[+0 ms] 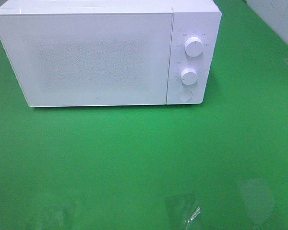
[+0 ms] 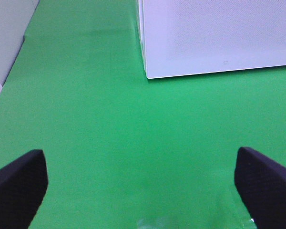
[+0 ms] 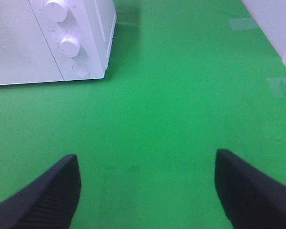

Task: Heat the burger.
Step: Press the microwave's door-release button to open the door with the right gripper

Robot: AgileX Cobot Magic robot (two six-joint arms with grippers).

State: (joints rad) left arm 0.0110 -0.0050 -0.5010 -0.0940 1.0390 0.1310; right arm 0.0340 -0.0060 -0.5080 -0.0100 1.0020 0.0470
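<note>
- Exterior high view: a white microwave (image 1: 91,57) stands at the far edge of the green counter (image 1: 134,163), door shut. Its upper knob (image 1: 194,47) and lower knob (image 1: 188,75) sit above a round button (image 1: 184,95).
- Left wrist view: left pincer (image 2: 140,167) spread wide above the counter, pinching nothing.
- Right wrist view: right pincer (image 3: 147,171) spread, pinching nothing.
- Burger: visible in no view; its place cannot be told.

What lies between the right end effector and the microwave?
Only bare green tabletop: the right wrist view shows nothing between the right end effector and the microwave. The burger appears in no view.
</note>
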